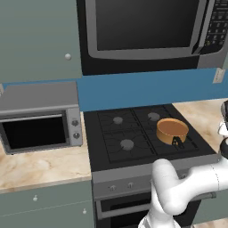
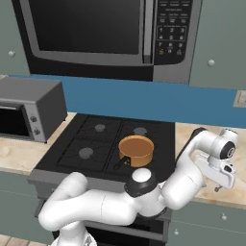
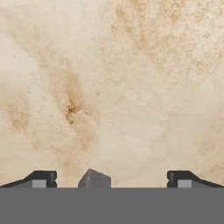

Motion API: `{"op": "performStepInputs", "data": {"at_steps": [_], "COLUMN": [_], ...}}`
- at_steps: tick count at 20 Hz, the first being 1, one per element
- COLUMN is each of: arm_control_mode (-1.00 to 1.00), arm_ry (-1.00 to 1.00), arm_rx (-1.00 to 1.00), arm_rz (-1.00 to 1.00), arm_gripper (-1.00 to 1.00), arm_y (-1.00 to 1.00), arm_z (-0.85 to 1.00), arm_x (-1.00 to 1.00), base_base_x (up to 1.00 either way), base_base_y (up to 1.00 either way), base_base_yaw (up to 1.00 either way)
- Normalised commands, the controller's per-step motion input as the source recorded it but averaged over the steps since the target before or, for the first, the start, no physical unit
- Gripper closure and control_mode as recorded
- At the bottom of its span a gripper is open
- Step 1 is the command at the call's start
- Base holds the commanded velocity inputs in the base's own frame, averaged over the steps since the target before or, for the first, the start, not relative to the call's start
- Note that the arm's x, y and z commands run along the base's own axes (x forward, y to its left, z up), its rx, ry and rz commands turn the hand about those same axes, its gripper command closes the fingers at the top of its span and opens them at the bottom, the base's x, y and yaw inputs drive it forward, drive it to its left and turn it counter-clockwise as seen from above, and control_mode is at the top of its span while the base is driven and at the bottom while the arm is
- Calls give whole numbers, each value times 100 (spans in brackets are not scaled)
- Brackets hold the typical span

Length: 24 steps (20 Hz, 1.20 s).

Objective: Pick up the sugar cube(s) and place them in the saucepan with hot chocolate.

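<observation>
we hold the gripper (image 3: 111,179) released astride the sugar cube (image 3: 94,179); likely light, rigid, crumbly: pinch opposite flat faces

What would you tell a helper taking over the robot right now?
Gripper: jaws wide open, holding nothing, pointing down at the counter to the right of the stove.
Sugar cube: a small grey-white block on the counter between the fingertips, not yet gripped.
Saucepan: on the stove's front right burner, brown surface, no cube seen in it.
Done: gripper is at the cube.
Left: grip it, lift, drop it in the saucepan.
</observation>
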Motion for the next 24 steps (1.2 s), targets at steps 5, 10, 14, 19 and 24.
{"op": "performStepInputs", "data": {"at_steps": [5, 10, 14, 19, 24], "arm_control_mode": [-100, -100, -100, -100, -100], "arm_ry": [0, -1, 0, 0, 0], "arm_rx": [0, 0, 0, 0, 0], "arm_rz": [-1, -2, -3, -1, -1], "arm_gripper": [-100, -100, -100, -100, -100], "arm_y": [14, 12, 1, 4, 2], "arm_z": [0, 0, 0, 0, 0], "arm_x": [0, -4, -28, -28, 0], "base_base_x": [0, 0, 0, 0, 0], "base_base_y": [0, 0, 0, 0, 0], "base_base_yaw": [0, 0, 0, 0, 0]}}
